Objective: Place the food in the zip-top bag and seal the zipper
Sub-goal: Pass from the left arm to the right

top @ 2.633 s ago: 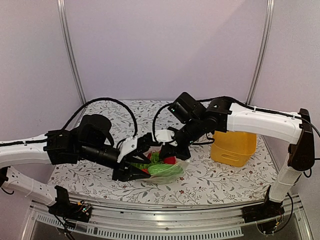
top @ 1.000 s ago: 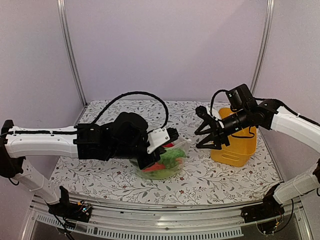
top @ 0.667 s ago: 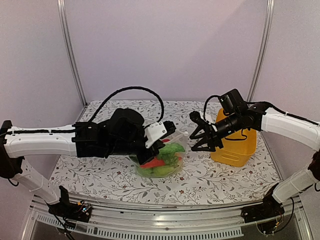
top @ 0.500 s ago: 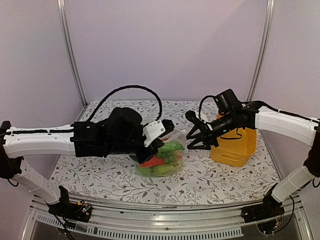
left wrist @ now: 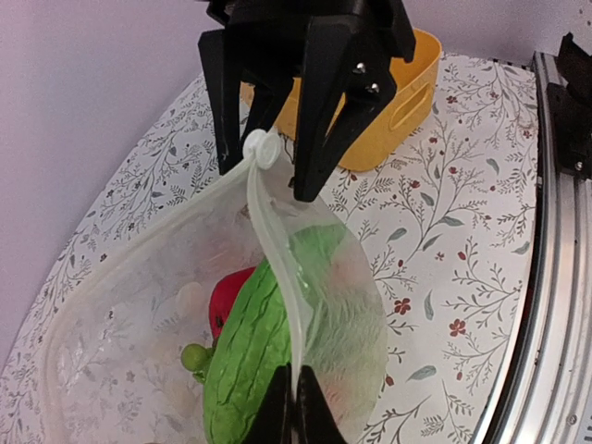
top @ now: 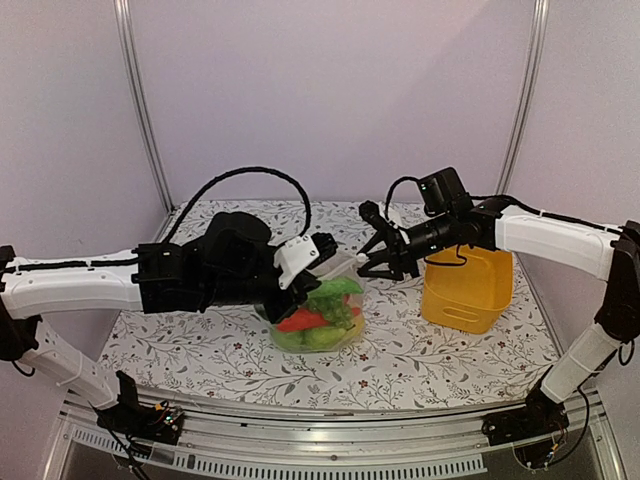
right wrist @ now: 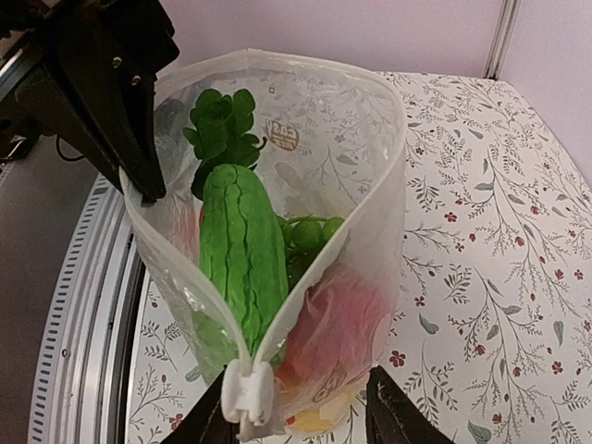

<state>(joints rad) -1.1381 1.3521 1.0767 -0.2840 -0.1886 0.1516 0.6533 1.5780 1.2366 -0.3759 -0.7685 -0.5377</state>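
The left end effector (left wrist: 294, 409), clamped shut on the zipper (left wrist: 280, 273) of the zip-top bag (left wrist: 111, 305), aligns it toward 2 o'clock to the white slider (left wrist: 262, 148), which the half-open, empty right end effector (left wrist: 266, 176) straddles.

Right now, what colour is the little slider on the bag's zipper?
White. The slider shows best in the right wrist view.

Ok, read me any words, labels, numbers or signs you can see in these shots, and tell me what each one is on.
Nothing can be read with certainty.
zip-top bag: one small dark printed mark on its clear wall, in the right wrist view, too blurred to read.
yellow bin: no lettering visible.
tablecloth: floral print only, no text.
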